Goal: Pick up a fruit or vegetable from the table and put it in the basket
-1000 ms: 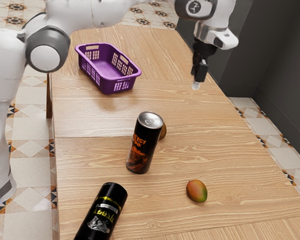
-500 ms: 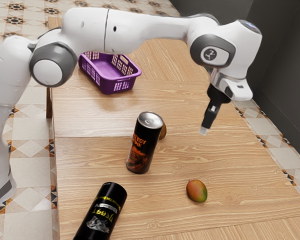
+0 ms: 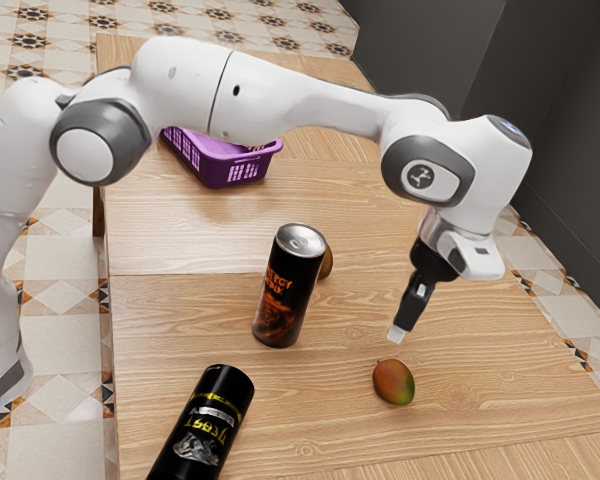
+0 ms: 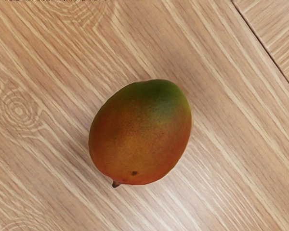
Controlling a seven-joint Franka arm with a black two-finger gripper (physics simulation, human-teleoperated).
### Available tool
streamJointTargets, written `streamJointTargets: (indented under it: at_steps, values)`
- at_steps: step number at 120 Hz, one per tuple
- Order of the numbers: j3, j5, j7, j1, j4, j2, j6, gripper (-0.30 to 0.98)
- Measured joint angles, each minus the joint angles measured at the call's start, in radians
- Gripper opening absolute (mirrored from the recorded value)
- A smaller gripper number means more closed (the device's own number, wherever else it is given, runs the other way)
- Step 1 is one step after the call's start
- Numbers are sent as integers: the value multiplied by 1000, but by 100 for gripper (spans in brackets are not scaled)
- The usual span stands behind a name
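Exterior view: a black two-finger gripper (image 3: 395, 336) is noted above the light wooden table (image 3: 195, 310), apart from the egg-shaped, red, orange and green mango (image 3: 392, 383) and close over it. The mango is found resting on the bare wood. Whether the gripper is spread or pressed together cannot be told; nothing is seen to be carried by it. In the wrist view the same fruit is framed near the middle, so it is judged to lie almost directly below the hand. Its long axis is run from the dark stem (image 4: 115, 184) to the green end, slantwise across the wood grain. The stem end is pointed toward the exterior view's left, the green end toward its right. A descent is judged to be called for, with the grip best taken across the shorter width; if it is closed off-centre, the smooth, rounded skin could be rolled away. The purple, perforated plastic basket (image 3: 222, 174) is located well apart, beyond the upright black-and-orange metal can (image 3: 286, 292).
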Motion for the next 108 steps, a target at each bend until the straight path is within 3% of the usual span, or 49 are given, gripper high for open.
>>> streamJointTargets:
  at_steps: [37, 108]
  values:
    - [5, -31, -106, -12, -82, 35, 45, 67]
    - [10, -44, -204, -5, -88, 102, 155, 67]
